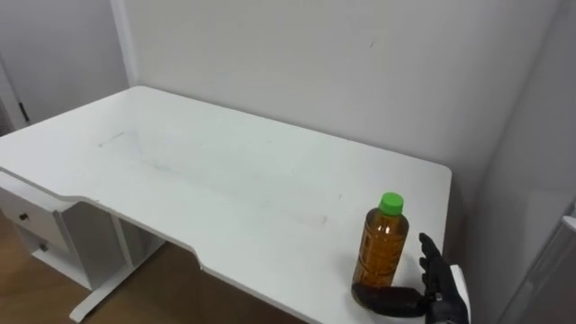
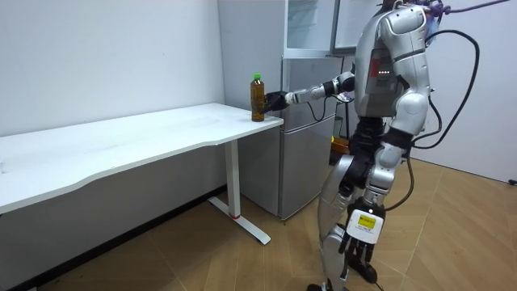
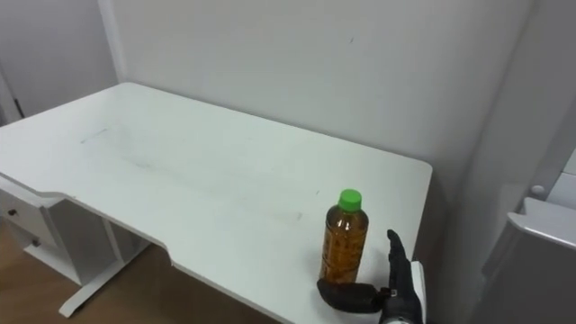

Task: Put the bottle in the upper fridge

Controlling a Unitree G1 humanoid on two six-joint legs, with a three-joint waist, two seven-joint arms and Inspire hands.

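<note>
A clear bottle point(image 1: 382, 247) of amber drink with a green cap stands upright near the right front corner of the white table point(image 1: 225, 171). My right hand point(image 1: 441, 288) is open beside it. Its thumb lies along the bottle's base and its straight fingers rise just right of the bottle. In the room view I stand by the table's end with my right arm stretched out to the bottle point(image 2: 258, 97). The grey fridge point(image 2: 311, 137) stands right behind the table's end, and its upper compartment point(image 2: 311, 24) looks open. My left hand point(image 2: 356, 252) hangs relaxed by my leg.
The table's right edge is close to the bottle, and the fridge's side point(image 3: 540, 243) rises just past it. A white wall runs behind the table. A small drawer unit point(image 1: 40, 229) stands under the table's left end.
</note>
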